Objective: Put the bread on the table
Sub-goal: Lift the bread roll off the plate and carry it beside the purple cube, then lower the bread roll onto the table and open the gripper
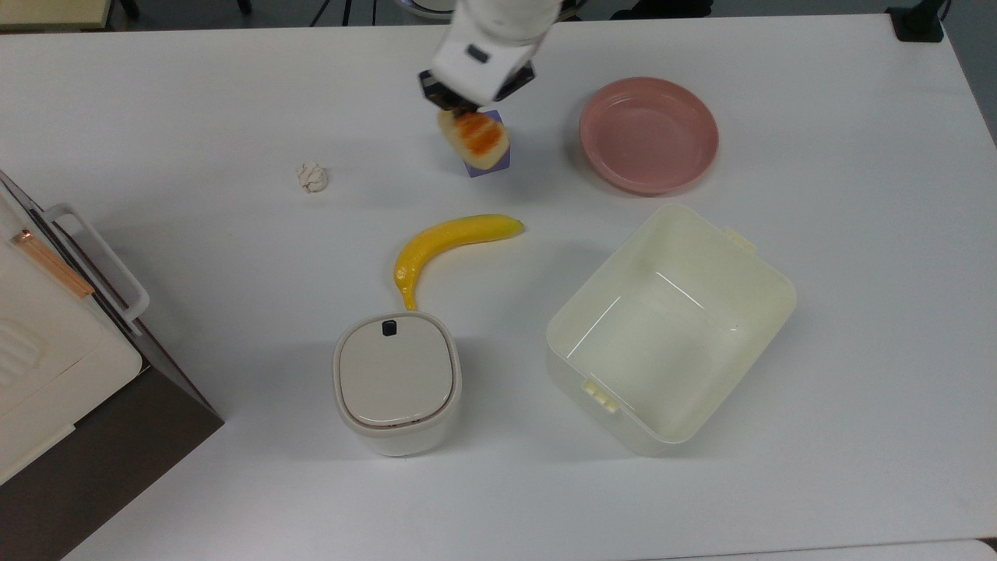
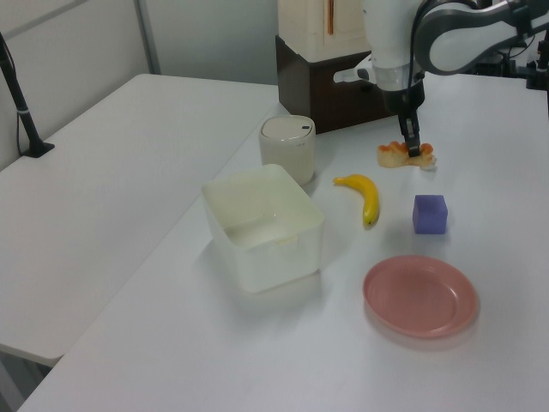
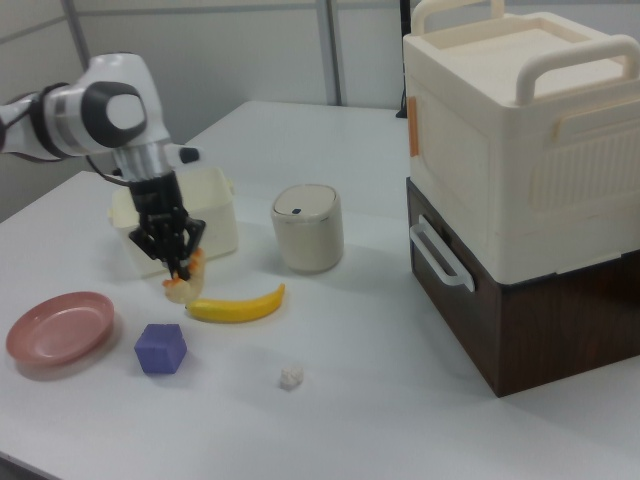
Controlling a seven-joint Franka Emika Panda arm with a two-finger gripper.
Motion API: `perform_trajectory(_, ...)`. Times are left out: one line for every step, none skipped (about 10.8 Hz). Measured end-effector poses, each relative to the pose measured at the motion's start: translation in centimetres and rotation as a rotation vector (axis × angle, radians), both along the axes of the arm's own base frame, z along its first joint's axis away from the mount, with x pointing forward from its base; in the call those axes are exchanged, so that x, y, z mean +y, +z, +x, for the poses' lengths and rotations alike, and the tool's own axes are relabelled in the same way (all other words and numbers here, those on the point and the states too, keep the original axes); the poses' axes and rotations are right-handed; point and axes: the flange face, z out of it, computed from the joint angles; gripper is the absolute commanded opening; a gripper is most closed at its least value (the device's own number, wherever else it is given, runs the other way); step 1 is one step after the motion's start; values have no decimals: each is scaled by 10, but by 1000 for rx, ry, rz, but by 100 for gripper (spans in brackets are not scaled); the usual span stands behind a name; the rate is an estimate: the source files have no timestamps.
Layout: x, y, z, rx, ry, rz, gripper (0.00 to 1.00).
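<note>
Hanging pinched betw the jaws, bread (image 1: 475, 138) sits above table (image 1: 195, 109).
</note>
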Motion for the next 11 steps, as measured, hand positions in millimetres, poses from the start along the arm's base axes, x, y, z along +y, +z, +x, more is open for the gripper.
perform_trajectory(-17, -6, 4, 4, -54, -1, 0)
perform_trajectory(-24, -14, 8, 7, -83, -5, 0)
perform_trajectory(-22, -23, 11, 15, -92, -11, 11)
perform_trajectory(-19, -30, 13, 24, -93, -17, 26)
perform_trajectory(-17, -36, 14, 32, -95, -21, 52)
perform_trajectory(-17, -40, 15, 37, -96, -23, 76)
perform_trajectory(-17, -40, 15, 37, -99, -25, 100)
perform_trajectory(-17, -39, 16, 34, -101, -25, 100)
perform_trajectory(-17, -37, 17, 30, -102, -24, 100)
perform_trajectory(-18, -33, 19, 20, -105, -23, 100)
perform_trajectory(-18, -25, 22, 1, -113, -20, 100)
